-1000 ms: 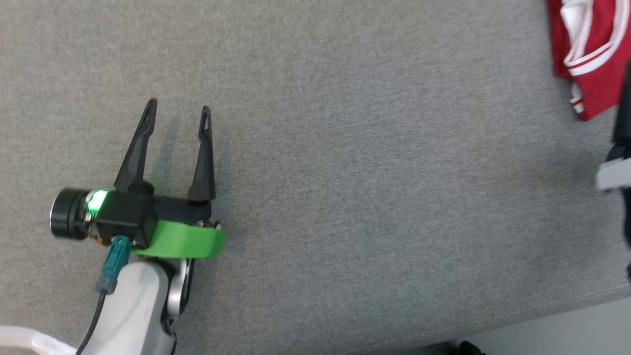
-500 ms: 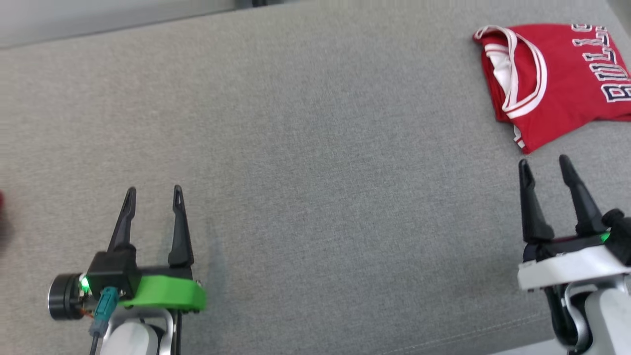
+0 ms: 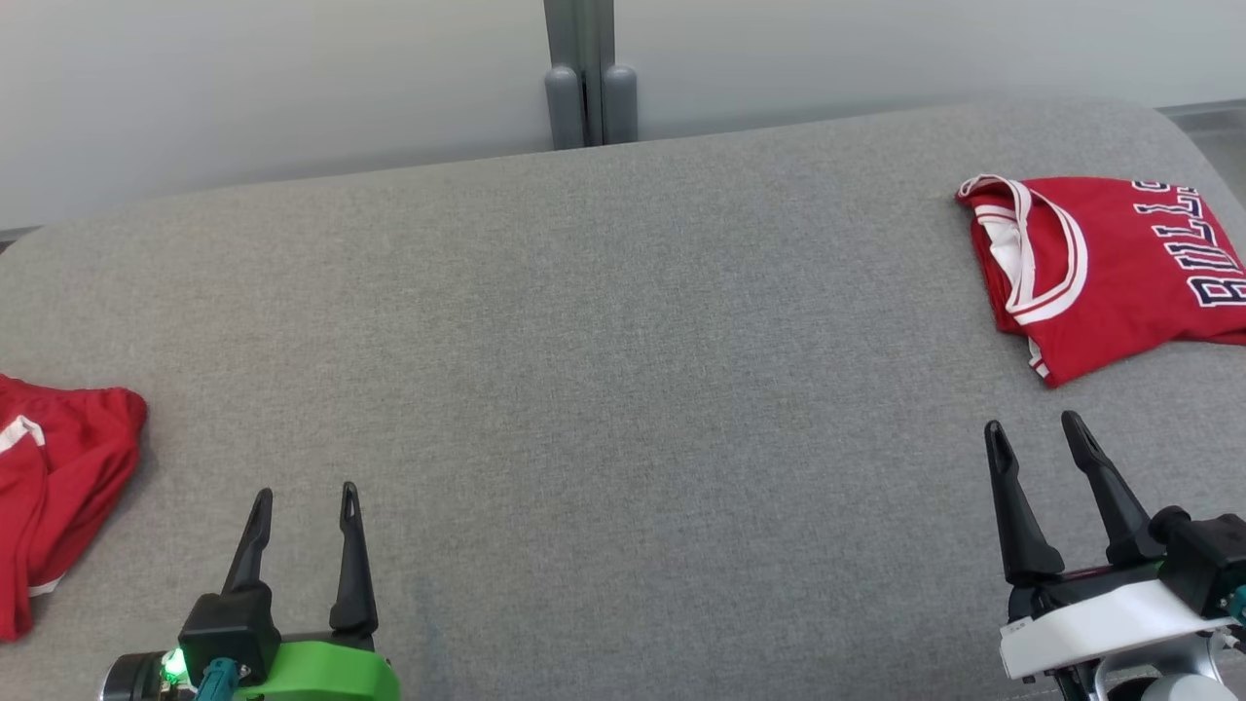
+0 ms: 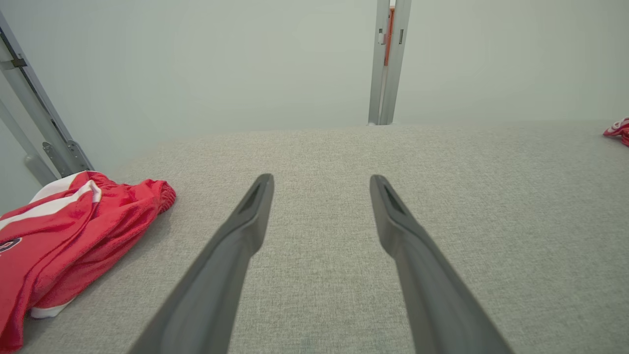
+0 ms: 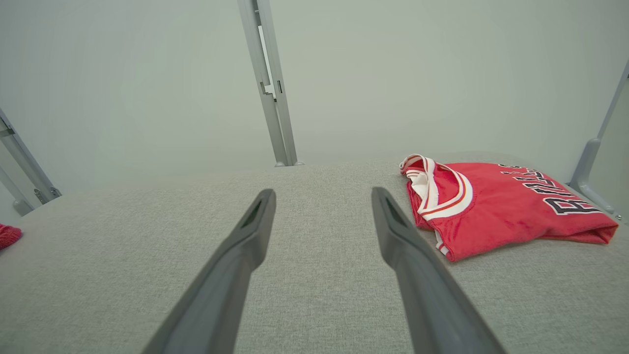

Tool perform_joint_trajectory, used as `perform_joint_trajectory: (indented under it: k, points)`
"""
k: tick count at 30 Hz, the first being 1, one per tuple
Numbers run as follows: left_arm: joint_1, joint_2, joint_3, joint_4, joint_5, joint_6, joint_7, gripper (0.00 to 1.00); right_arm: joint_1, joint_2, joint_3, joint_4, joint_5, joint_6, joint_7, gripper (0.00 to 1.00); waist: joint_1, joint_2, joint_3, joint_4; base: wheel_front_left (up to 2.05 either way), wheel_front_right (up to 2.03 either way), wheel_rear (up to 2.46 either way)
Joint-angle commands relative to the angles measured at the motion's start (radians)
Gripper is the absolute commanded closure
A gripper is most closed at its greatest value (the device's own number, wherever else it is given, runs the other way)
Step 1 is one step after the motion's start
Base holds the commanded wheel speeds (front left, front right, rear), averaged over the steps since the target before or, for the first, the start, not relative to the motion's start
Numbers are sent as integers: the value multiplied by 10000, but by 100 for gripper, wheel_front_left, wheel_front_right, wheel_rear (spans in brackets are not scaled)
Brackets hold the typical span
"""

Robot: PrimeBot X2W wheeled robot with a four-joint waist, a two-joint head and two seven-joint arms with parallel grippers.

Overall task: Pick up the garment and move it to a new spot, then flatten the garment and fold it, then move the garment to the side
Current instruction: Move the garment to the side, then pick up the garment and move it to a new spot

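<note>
Left of the post (image 3: pixel 581 78), out at the pad's (image 3: pixel 623 389) edge: the shorts (image 3: pixel 58 487), red with white trim, a rumpled heap partly cut off by the head view's border. Unfolded as they are, they look like the garment to lift. Their long axis, as far as it shows, runs near-to-far, roughly in line with the fingers.

Next along, the left tool (image 3: pixel 305 494), jaws spread wide with nothing between them, over bare pad on the near side, left of the post. The shorts lie to its left and a touch ahead, near but apart. So the reach is sideways, leftward, and this is plainly the nearer arm.

Now right of the post: the right tool (image 3: pixel 1032 424), likewise spread and empty, well apart from the shorts. A poor candidate for that pick, I'd say.

Just ahead of it, farthest right of the post, the jersey (image 3: pixel 1100 273): red, folded flat, lettering up, its long side running left-right. Likely done with.

The count: two garments, two tools, one post.
</note>
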Motion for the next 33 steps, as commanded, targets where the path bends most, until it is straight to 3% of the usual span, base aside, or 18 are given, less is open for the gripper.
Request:
perform_joint_trajectory:
  k: [1,22,26,33]
  points:
    - [242,92,1,16,-92,50,-51,0,245,45,8,-122,-79,-14,72,0,1,0,-453,217,0,0,0]
    - [269,160,-156,-40,-222,71,65,0,802,40,-249,-598,-167,-14,449,0,1,0,-791,396,0,0,0]
    - [-16,106,-153,-12,-171,69,41,0,823,19,-267,-742,-214,-13,596,0,1,0,-649,875,0,0,0]
    - [-626,12,-33,171,-206,2,-16,0,481,-74,-22,-1110,-125,-13,847,0,1,0,-154,2547,0,0,0]
